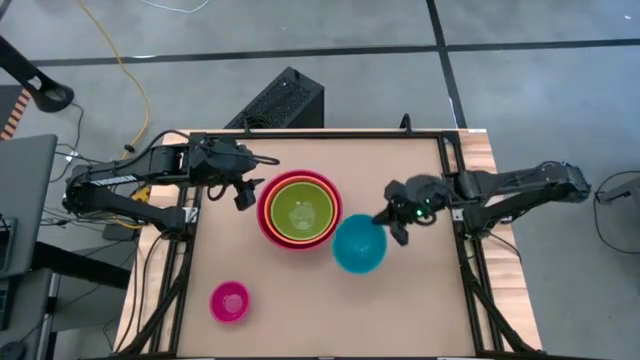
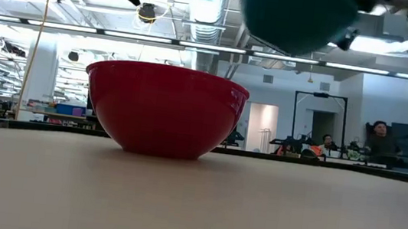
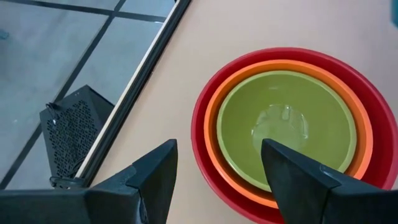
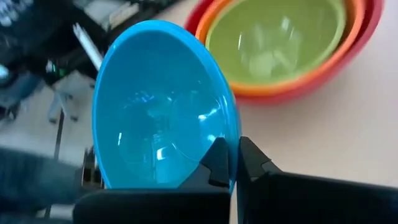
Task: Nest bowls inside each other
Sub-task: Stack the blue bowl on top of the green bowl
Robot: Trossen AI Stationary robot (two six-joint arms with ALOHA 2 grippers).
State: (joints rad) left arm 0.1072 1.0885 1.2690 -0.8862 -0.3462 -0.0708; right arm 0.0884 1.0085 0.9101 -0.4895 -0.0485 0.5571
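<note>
A red bowl stands on its base at the table's middle, with an orange bowl nested in it and a green bowl inside that. My right gripper is shut on a blue bowl, held in the air just right of the stack; in the low view the blue bowl hangs high above the table. A small pink bowl sits near the front left. My left gripper hovers open at the stack's left side. My right gripper pinches the blue bowl's rim between its two fingers, one finger inside the bowl and one outside. It comes from the table's right side, slanting down. The bowl is lifted clear of the table and tilted.
A black frame runs along the table's edges. A black perforated box stands on the floor beyond the far edge. The table's near right part is bare wood. In the low view, people sit in the room far behind the table.
</note>
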